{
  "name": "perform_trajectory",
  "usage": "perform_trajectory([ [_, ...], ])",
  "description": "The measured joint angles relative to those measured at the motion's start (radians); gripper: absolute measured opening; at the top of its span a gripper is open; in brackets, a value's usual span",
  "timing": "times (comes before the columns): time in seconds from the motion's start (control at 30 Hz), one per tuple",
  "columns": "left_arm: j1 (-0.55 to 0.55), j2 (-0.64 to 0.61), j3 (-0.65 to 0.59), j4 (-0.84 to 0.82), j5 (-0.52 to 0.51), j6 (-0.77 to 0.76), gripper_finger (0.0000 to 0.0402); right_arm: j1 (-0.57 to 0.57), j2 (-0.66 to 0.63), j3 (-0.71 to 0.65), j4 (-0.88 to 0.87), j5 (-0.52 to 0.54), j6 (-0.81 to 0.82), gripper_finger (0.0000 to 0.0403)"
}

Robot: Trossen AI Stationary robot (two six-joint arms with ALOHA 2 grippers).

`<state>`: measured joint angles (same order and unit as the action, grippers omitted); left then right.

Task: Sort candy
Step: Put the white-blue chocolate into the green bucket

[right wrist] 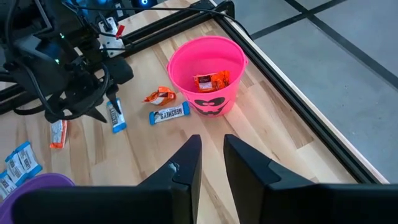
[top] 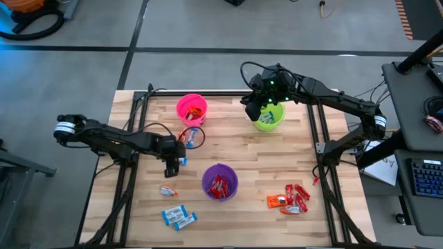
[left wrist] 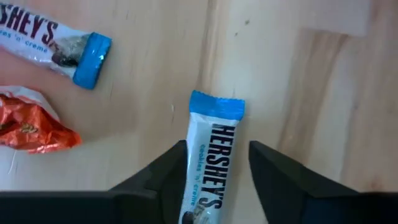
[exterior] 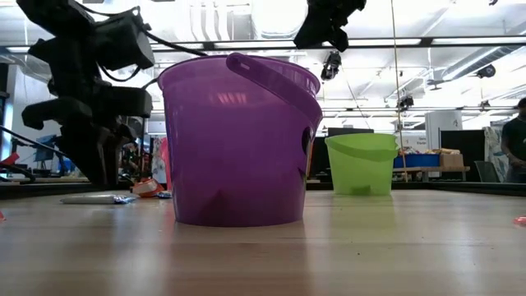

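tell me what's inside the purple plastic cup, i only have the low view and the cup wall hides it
observer: Red wrapped candies lie in the purple plastic cup.
operator: where's the left gripper
observer: The left gripper is low over the table, fingers open astride a blue-and-white wrapped candy.
operator: and the right one
observer: The right gripper hangs above the rim of the green plastic cup, open, nothing between its fingers.
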<state>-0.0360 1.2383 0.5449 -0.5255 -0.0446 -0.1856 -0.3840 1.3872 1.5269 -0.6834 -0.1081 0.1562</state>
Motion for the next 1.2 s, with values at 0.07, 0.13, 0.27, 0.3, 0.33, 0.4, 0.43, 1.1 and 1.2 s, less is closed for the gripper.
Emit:
perform_trajectory([
  [0.07,0.000,0.015,0.000,-0.007,-0.009,-0.001,0.0174,0.000,0.000,0.000,0.000,0.000,0.000,0.0065],
  [0.13,0.000,0.036,0.000,-0.006,-0.010,-0.002,0.0188,0.000,0.000,0.000,0.000,0.000,0.000,0.0065],
  [0.27,0.000,0.091,0.000,-0.005,-0.008,-0.003,0.0195,0.000,0.000,0.000,0.000,0.000,0.000,0.0063],
  [0.3,0.000,0.103,0.003,-0.002,-0.008,-0.003,0.0193,0.000,0.000,0.000,0.001,0.000,0.000,0.0064],
  [0.33,0.000,0.117,0.004,-0.002,-0.007,-0.003,0.0191,0.000,0.000,0.000,0.001,0.000,0.000,0.0064],
  [0.4,0.000,0.140,0.005,-0.003,0.003,-0.003,0.0179,0.000,0.000,0.000,0.001,0.001,0.000,0.0066],
  [0.43,0.000,0.148,0.007,-0.003,0.011,-0.003,0.0171,0.000,0.000,0.000,0.001,0.001,0.000,0.0066],
  [1.1,0.000,0.018,0.004,-0.014,0.031,0.008,0.0036,0.000,0.000,0.000,0.008,0.001,0.002,0.0060],
  [1.2,0.000,-0.014,0.008,-0.004,0.031,0.008,0.0024,0.000,0.000,0.000,0.008,0.001,0.002,0.0059],
])
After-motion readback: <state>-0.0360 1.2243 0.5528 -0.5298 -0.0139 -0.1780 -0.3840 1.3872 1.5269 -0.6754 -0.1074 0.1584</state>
